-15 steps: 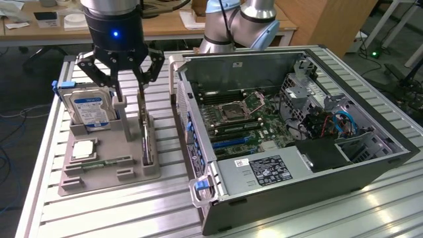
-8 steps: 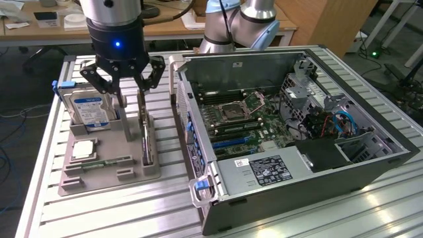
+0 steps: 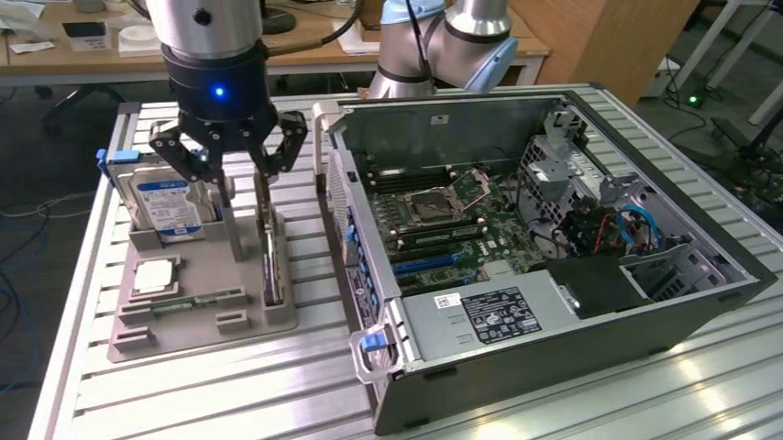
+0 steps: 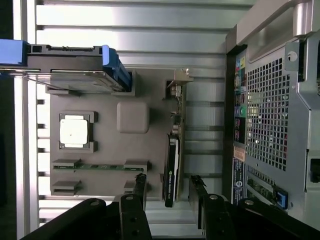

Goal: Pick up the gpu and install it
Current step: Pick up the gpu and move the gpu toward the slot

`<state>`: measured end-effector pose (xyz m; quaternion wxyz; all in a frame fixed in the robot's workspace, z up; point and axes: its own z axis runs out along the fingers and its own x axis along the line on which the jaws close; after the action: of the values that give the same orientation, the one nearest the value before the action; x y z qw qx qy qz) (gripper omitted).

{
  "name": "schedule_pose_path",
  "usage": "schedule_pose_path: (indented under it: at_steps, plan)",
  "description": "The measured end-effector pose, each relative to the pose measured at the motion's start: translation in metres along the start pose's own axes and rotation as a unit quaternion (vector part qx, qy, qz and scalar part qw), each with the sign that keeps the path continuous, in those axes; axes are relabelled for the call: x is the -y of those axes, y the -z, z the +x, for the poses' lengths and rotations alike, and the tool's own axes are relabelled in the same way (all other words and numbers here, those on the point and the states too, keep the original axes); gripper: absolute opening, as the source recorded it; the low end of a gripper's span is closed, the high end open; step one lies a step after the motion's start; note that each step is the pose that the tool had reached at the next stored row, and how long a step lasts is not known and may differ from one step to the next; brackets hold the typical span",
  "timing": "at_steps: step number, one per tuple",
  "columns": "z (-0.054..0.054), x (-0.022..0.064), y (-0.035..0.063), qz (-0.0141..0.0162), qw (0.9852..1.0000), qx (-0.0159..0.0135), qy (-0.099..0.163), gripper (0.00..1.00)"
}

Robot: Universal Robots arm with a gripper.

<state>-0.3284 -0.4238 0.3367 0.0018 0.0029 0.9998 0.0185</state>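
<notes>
The gpu (image 3: 271, 261) stands on edge in a slot of the grey holder (image 3: 183, 323), on the side nearest the open computer case (image 3: 588, 353). My jaws are spread wide just above it, a finger (image 4: 140, 186) on either side of the card, grasping nothing. The holder also carries a hard drive (image 3: 171, 206), a processor chip (image 3: 157, 275) and a memory stick (image 3: 196, 301). Holder and case sit on the slatted bench (image 3: 220, 394).
</notes>
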Motion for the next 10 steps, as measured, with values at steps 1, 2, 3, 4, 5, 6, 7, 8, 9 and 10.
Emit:
schedule_pose_path:
  at_steps: [1, 2, 3, 4, 5, 6, 7, 8, 9, 10]
  plan:
    - [0.0, 0.0001, -0.0016, 0.0, 1.0, 0.0, 0.0, 0.47]
    - [0.0, 0.0002, -0.0033, 0.0, 1.0, 0.0, 0.0, 0.47]
    - [-0.001, 0.0003, -0.0051, 0.0001, 1.0, -0.0001, 0.0, 0.47]
    - [-0.001, 0.0004, -0.0069, 0.0001, 1.0, 0.0, 0.0, 0.47]
    - [-0.002, 0.0004, -0.0087, 0.0002, 1.0, -0.0001, 0.0, 0.47]
    - [-0.002, 0.0005, -0.0104, 0.0002, 1.0, -0.0001, 0.0, 0.47]
    - [-0.002, 0.0006, -0.0118, 0.0002, 1.0, 0.0, 0.0, 0.47]
    - [-0.002, 0.0006, -0.0132, 0.0002, 1.0, -0.0001, 0.0, 0.47]
    - [-0.003, 0.0007, -0.0149, 0.0002, 1.0, -0.0001, 0.0, 0.47]
    - [-0.003, 0.0008, -0.0166, 0.0002, 1.0, -0.0001, 0.0, 0.47]
